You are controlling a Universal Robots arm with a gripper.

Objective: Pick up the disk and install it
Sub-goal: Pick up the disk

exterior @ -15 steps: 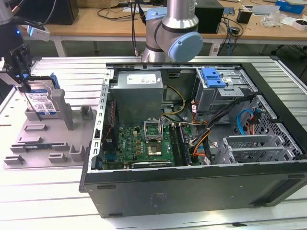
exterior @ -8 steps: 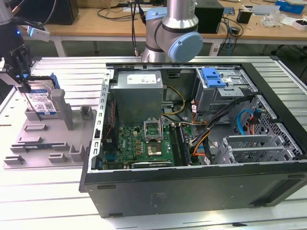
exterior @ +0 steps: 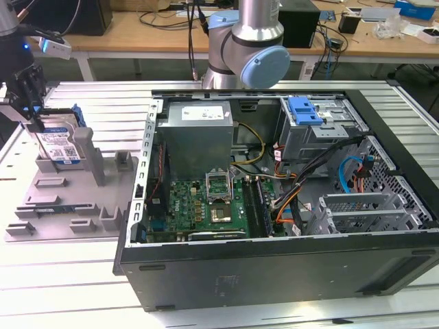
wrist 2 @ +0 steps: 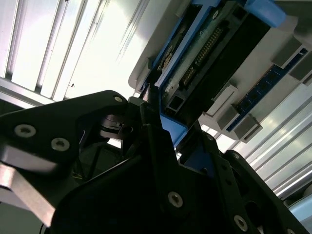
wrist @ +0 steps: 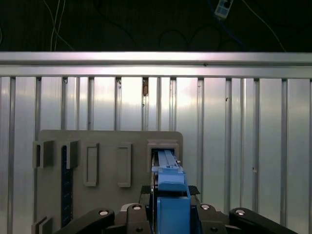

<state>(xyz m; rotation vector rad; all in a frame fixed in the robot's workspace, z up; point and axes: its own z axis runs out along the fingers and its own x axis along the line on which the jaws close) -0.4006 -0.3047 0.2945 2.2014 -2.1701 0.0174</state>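
Ribbed table (exterior: 68, 288) stretches wide around the grey holder (exterior: 68, 199). The disk (exterior: 58, 145) stands upright in the holder's slot, my gripper (exterior: 34, 123) opening around its blue frame. An open computer case (exterior: 274, 274) sits just beside the holder.

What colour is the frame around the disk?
Blue; the disk shows best in the first wrist view.

One disk (exterior: 58, 145), one grey holder (exterior: 68, 205), one open computer case (exterior: 274, 274) containing one power supply (exterior: 199, 133), one motherboard (exterior: 199, 209), one blue bracket (exterior: 305, 110). One arm (exterior: 250, 48), one tool (exterior: 29, 92), one desk (exterior: 82, 288).
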